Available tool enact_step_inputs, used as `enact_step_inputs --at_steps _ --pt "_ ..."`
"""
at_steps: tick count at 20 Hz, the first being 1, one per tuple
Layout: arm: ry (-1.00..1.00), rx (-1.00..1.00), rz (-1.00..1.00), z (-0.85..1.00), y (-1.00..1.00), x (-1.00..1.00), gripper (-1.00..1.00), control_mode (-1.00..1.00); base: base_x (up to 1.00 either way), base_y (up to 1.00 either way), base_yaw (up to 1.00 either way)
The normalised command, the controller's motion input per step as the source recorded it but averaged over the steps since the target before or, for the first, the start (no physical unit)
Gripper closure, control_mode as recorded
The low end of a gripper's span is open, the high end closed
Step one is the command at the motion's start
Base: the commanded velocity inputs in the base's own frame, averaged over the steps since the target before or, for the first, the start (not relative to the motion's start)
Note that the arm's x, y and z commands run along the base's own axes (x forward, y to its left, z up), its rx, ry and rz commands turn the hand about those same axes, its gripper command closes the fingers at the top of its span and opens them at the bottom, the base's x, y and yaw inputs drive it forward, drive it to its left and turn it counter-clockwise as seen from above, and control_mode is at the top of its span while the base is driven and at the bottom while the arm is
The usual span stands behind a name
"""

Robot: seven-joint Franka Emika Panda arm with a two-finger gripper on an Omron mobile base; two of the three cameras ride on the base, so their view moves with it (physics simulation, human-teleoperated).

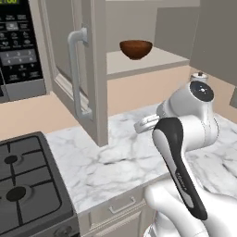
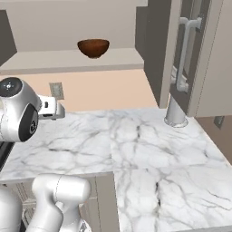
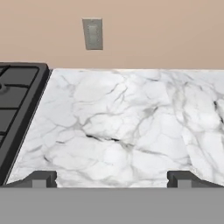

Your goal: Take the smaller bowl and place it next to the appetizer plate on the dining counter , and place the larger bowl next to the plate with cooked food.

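The claw is seen spread to its full width with nothing between its tips, held low over the marble worktop and aimed at the back wall, where a wall outlet is faced. The smaller bowl is found well above it, resting upright on the open cabinet shelf; in the left base view it lies at about twelve o'clock from the arm's wrist, and in the right base view at about one o'clock from the arm's wrist. A long upward reach is judged to be needed, and several faults could arise from it. The open cabinet door stands just at nine o'clock of the bowl in the left base view, so it could be struck by the forearm during a wide swing. The shelf edge could be clipped if the rise is made too close to the cabinet. The bowl's glossy rounded wall could slip from the tips if only the rim is caught, and the bowl could be pushed deeper or tipped off the shelf. The stove lies at nine o'clock of the claw in the hand view.
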Motion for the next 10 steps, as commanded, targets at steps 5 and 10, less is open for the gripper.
enact_step_inputs --at_steps 5,10 --pt "0.0 0.0 0.0 0.0 0.0 0.0 -1.0 1.0 0.69 0.0 0.13" --pt "0.0 0.0 0.0 0.0 0.0 0.0 -1.0 1.0 0.15 0.0 0.03"
